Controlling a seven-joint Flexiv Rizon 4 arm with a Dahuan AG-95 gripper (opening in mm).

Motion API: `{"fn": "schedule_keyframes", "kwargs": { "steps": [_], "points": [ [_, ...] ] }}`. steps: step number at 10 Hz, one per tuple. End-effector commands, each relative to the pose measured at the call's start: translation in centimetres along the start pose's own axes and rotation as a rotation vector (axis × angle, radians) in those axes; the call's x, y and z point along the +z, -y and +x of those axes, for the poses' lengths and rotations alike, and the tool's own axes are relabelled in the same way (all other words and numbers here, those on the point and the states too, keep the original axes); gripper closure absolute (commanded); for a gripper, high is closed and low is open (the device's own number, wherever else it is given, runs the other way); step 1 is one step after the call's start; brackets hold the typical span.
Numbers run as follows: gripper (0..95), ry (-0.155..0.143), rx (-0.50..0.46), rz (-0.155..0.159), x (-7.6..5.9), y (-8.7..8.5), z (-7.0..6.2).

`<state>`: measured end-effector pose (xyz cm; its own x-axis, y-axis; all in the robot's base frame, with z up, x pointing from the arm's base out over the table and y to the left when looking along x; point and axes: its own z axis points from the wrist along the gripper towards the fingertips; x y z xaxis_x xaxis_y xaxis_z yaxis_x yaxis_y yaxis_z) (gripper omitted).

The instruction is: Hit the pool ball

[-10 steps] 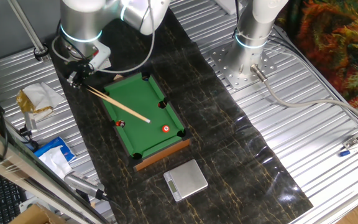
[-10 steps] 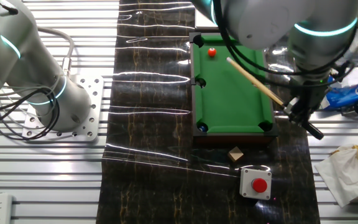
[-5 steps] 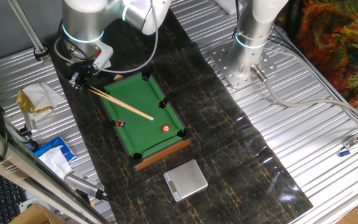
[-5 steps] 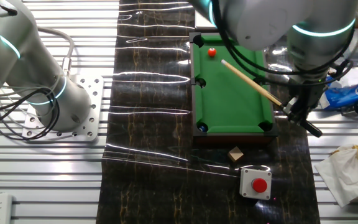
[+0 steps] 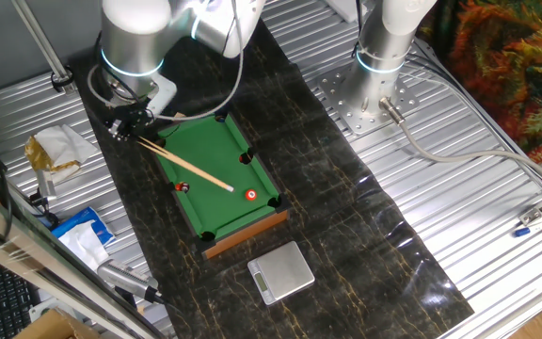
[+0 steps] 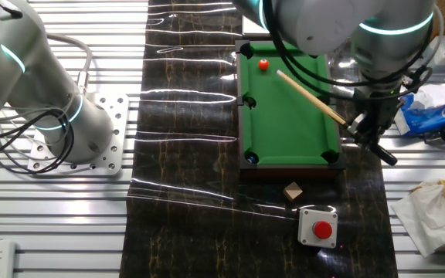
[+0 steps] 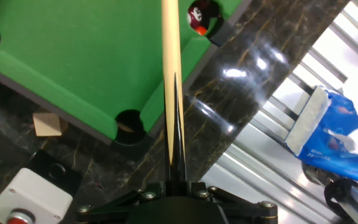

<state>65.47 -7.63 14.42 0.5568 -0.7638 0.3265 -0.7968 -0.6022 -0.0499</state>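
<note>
The hand (image 5: 125, 125) gripped a slim wooden cue stick (image 5: 188, 166) by its butt, angled low across the small green felt pool table (image 6: 290, 116) so its tip aimed at the tiny glossy red pool ball (image 5: 251, 195) near a corner pocket.

I'm counting one green mini pool table (image 5: 216, 174) near the middle of one fixed view. Three little balls are showing: one red pool ball (image 5: 251, 195) with a white spot, one darker blackish-red ball (image 5: 183, 186), and one blue ball (image 6: 253, 159) by a pocket. One wooden cue (image 5: 188, 165) is held over the felt. Two robot arms are standing in frame. I'm also seeing one grey scale (image 5: 281, 271), one red-button box (image 6: 317, 227), one small wooden block (image 6: 292, 191), one blue packet (image 6: 431, 117) and one crumpled paper (image 5: 53, 151).
</note>
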Motion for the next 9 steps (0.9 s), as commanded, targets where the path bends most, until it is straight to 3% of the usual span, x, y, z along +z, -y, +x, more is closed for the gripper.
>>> {"fn": "schedule_keyframes", "kwargs": {
  "steps": [1,5,6,9],
  "points": [
    [95.0,-0.013,0.02,-0.003,0.0,-0.4,-0.7],
    [95.0,-0.037,0.024,-0.008,-0.7,-0.1,-2.6],
    [95.0,-0.04,0.019,-0.003,-1.5,-0.2,-3.1],
    [95.0,-0.047,0.02,0.008,-2.7,-1.2,-3.3]
  ]
}}
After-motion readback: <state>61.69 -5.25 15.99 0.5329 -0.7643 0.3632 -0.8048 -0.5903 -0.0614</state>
